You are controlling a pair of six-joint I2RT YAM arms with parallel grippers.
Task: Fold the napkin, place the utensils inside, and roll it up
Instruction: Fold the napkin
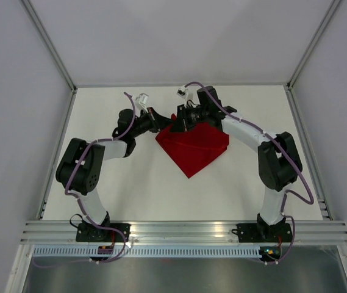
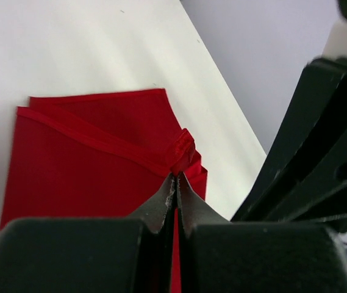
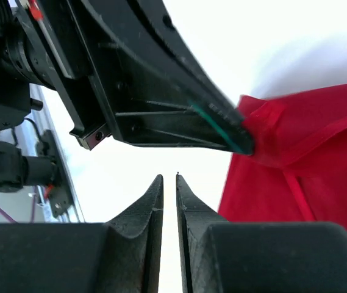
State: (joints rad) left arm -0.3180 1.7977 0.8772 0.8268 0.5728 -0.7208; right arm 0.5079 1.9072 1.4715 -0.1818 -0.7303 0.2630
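The napkin [image 1: 193,149] lies folded in the middle of the table [image 1: 130,189], with one point toward the arm bases and its far-left corner lifted a little. The left gripper [image 2: 176,183] is fully closed on this corner. Red cloth shows between its fingers, and a small bunched knot of fabric stands just past the tips. The right gripper [image 3: 169,180] hangs just beside it, very near the same corner. Its jaws are apart only by a narrow slit and nothing is between them. We cannot see the utensils in any view.

We think the first risk is the hold itself. The pinch takes only a small bunch of a shiny cloth, so a pull could let it slip out. Also, the folded layers lie loosely on each other. If only one layer is caught, dragging could slide them apart and open the fold. The two grippers are very close, so a small sideways move could make the fingers hit each other. With jaws so narrow, the right gripper would push the cloth and not take it.
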